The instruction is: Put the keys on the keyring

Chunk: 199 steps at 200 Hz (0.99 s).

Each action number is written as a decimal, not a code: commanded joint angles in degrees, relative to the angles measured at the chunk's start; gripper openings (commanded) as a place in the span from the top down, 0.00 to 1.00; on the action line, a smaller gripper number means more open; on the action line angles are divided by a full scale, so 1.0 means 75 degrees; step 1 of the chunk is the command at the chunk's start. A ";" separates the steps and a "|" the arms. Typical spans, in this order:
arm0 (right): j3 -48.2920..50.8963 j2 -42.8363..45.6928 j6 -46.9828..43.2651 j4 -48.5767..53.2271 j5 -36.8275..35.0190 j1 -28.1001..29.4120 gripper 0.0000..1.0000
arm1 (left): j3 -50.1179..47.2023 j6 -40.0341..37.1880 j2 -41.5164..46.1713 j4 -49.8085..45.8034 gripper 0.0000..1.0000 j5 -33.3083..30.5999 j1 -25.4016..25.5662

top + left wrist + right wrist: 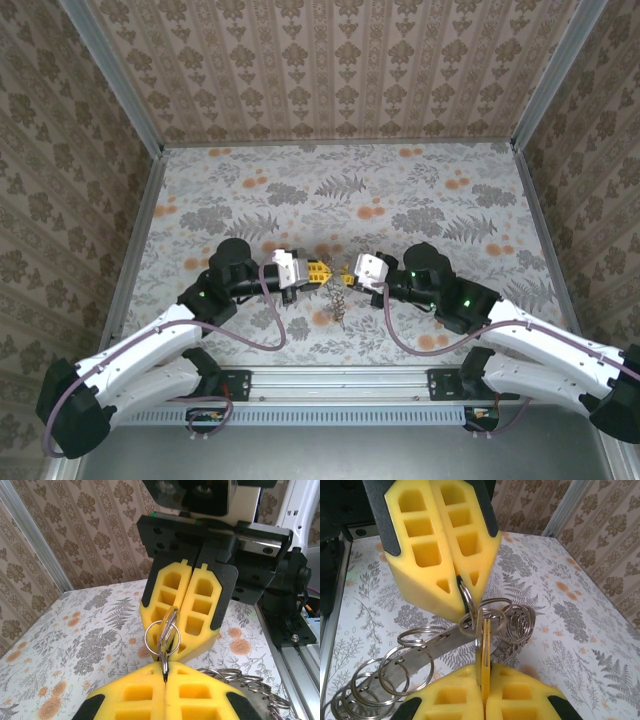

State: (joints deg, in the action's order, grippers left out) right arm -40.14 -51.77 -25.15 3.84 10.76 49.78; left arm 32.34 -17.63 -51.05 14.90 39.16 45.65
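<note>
My two grippers meet tip to tip above the middle of the table. The left gripper (318, 271) (165, 674) is shut on a thin split ring (150, 636) of the keyring (445, 642), a flat metal strip carrying several wire rings. The keyring's loose end (340, 300) dangles below the grippers. The right gripper (352, 270) (482, 675) is shut on a brass-gold key (484, 640), held edge-on against that ring. In the left wrist view the key (171, 625) stands across the ring. Whether the key is threaded through it I cannot tell.
The flowered tabletop (400, 190) stretches behind the grippers, with patterned walls on three sides. A metal rail (340, 378) with both arm bases runs along the near edge. More of the keyring's rings (370, 680) hang low at the left of the right wrist view.
</note>
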 commanded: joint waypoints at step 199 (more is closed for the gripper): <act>-0.4324 -0.1886 -0.3858 0.5496 -0.2177 0.0348 1.00 | 0.0036 -0.0193 -0.0282 -0.0156 1.00 -0.0204 -0.0026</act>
State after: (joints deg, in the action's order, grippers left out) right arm -67.46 -65.17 -48.14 39.48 0.84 51.99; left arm 32.34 -17.89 -52.36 14.81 39.13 45.67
